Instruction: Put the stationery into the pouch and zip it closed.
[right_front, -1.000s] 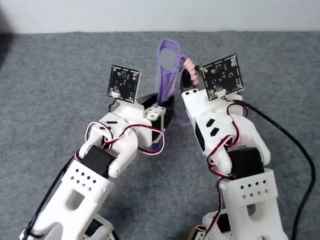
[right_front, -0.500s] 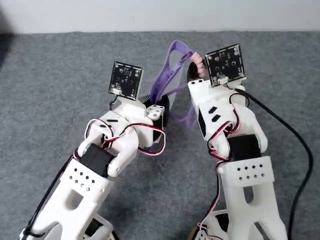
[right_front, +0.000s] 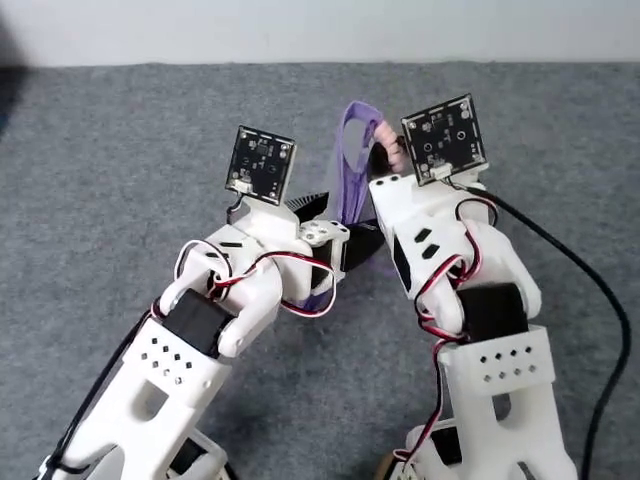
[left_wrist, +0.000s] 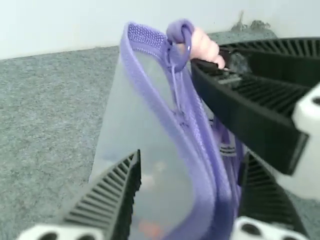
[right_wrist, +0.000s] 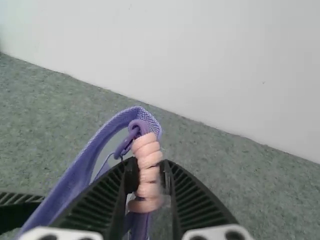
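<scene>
pouch held on end by the right gripper alone, zip pull at its top

the purple, clear-walled pouch (left_wrist: 165, 150) stood lifted off the grey tabletop (right_front: 120, 130), its long axis near upright and its zip edge running up to the top end. the pink zip pull (right_wrist: 145, 165) sat at that top end, pinched by the nearly closed right gripper (right_wrist: 147, 172), the nearer one to it. the left gripper (left_wrist: 190, 170) sat lower, jaws wide open around the pouch's body. any zip travel looked set to run along that upright axis; whether the zip was fully closed could not be told.
</scene>
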